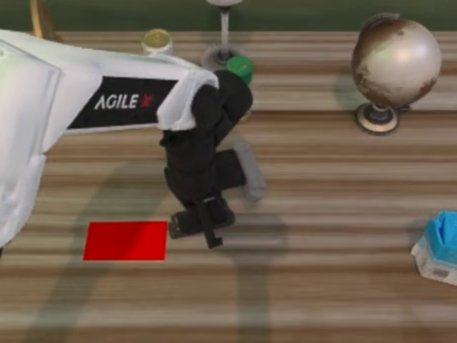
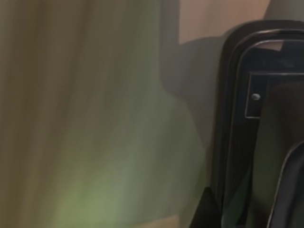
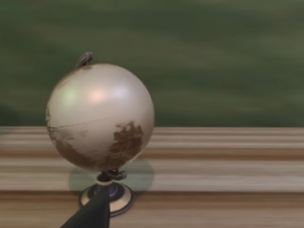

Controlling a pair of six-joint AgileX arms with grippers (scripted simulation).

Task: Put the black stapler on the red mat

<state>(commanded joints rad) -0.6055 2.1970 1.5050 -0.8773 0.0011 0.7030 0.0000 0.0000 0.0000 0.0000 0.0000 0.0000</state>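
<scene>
Left hand (image 1: pixel 202 223): hovering just beside the right short edge of the red mat (image 1: pixel 126 240), pointing down at the desk (image 1: pixel 328 214); it is gripping the black stapler (image 1: pixel 214 227), whose dark body is showing between and below the fingers.
Black stapler: sitting in the left hand, just off the red mat's right edge and not on the mat; whether it is touching the desk cannot be told.
Red mat: lying flat on the desk, its whole red face showing.
Left wrist view: showing a dark glossy casing close to the lens against the striped desk.
Right arm: not showing in the top view; its hand cannot be judged, as only a dark sliver is showing in its wrist view.
Surroundings, taken from the red mat: globe (image 1: pixel 395 63) standing far off to the right near the back edge; green-capped item (image 1: pixel 240 68), lamp base (image 1: pixel 223 53) and yellow-lidded jar (image 1: pixel 157 41) standing behind, partly hidden by the left arm; blue-topped box (image 1: pixel 439 246) lying far right at the desk's edge.
</scene>
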